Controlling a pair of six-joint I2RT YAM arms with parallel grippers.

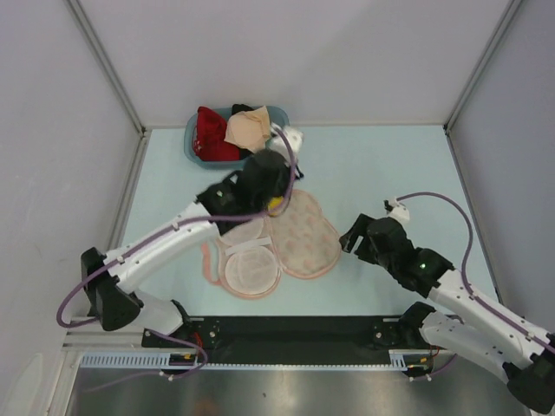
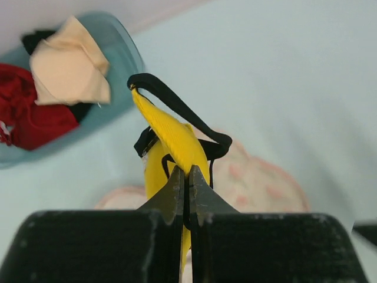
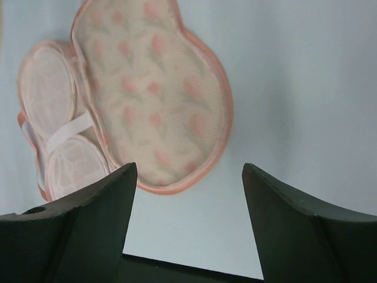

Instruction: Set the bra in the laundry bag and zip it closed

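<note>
- The left end effector (image 2: 185, 181) is clamped on the bra (image 2: 174, 137), pinching the yellow fabric, with the black straps looping past its tips.
- The bra is held over the laundry bag (image 1: 305, 236), which lies opened in two halves on the table (image 1: 390, 165).
- The right end effector (image 3: 187, 177) is spread apart and holds nothing, just right of the bag.
- A blue basket (image 1: 191, 143) of garments sits at the table's far edge.

Robot lab test cell, not a home. Pale blue counter (image 1: 390, 165) boxed in on 3 sides by plain white panels (image 1: 303, 52) w/ bare metal frame posts (image 1: 104, 62). Left arm (image 1: 165, 238) & right arm (image 1: 473, 303) bolted to black base plate (image 1: 295, 331) at near edge, purple cables (image 1: 434, 194) looping off them. Only domestic bits: blue basket (image 1: 195, 143) of clothes, laundry bag (image 1: 303, 234) on counter.
</note>
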